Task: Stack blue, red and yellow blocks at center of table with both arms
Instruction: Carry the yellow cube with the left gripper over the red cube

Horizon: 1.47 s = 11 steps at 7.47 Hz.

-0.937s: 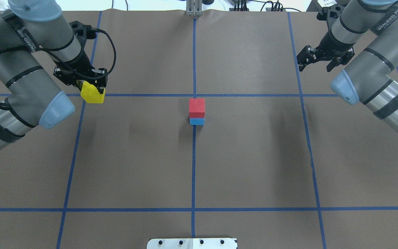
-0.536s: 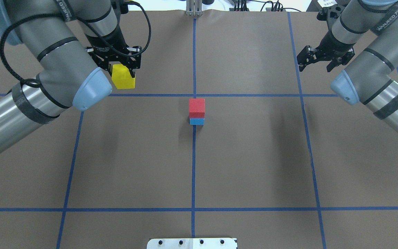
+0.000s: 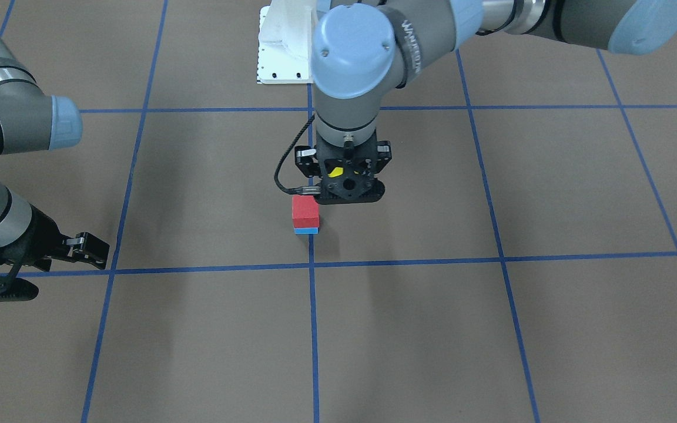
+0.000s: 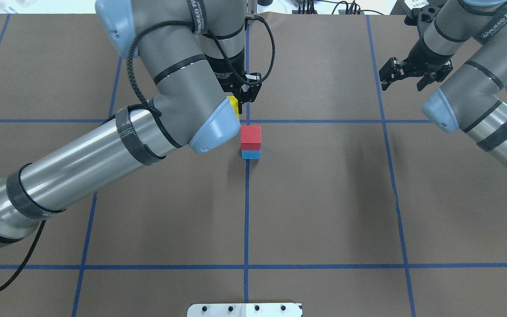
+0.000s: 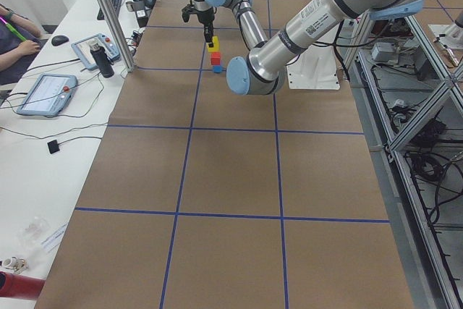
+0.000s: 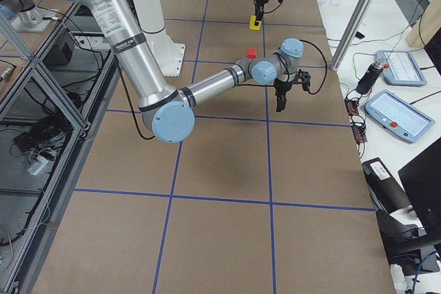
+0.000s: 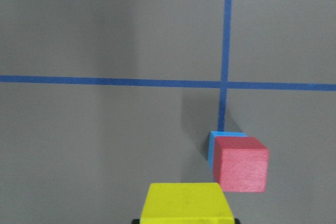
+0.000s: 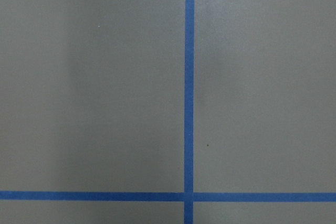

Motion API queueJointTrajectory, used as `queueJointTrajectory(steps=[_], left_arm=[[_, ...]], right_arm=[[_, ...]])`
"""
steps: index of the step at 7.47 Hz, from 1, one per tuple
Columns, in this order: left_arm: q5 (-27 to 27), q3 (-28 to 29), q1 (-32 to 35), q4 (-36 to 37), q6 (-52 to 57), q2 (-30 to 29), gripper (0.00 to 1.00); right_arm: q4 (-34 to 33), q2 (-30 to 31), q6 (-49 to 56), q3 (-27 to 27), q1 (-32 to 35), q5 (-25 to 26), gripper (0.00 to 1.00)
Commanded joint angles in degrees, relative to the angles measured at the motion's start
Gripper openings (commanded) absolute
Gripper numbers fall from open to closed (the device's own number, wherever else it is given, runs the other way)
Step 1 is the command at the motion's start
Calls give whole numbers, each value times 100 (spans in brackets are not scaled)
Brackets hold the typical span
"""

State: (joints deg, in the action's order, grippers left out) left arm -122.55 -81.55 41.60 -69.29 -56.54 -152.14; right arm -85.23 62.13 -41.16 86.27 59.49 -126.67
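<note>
From here, the white lettering on the black band round the right arm looks like "WANSEED"; the rest blurs. The left arm wears the same print. Its white label is too small to read.

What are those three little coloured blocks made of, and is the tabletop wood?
The red block, yellow block and blue block look like painted wood or dense foam: matte, faintly grainy faces, no shine; which, I cannot tell. The table seems covered in a dull brown paper-like sheet, marked with blue tape lines.
</note>
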Motion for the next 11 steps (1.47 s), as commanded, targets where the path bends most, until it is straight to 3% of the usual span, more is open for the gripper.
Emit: queueJointTrajectory(steps=[1,11], left_arm=[[64,681,-161,-714,-216,-201,0],[144,1027,-372,-1175,-252,-175,0]], right_arm=[[24,9,20,-5,19,-7,99],[24,18,20,30,27,-34,99]])
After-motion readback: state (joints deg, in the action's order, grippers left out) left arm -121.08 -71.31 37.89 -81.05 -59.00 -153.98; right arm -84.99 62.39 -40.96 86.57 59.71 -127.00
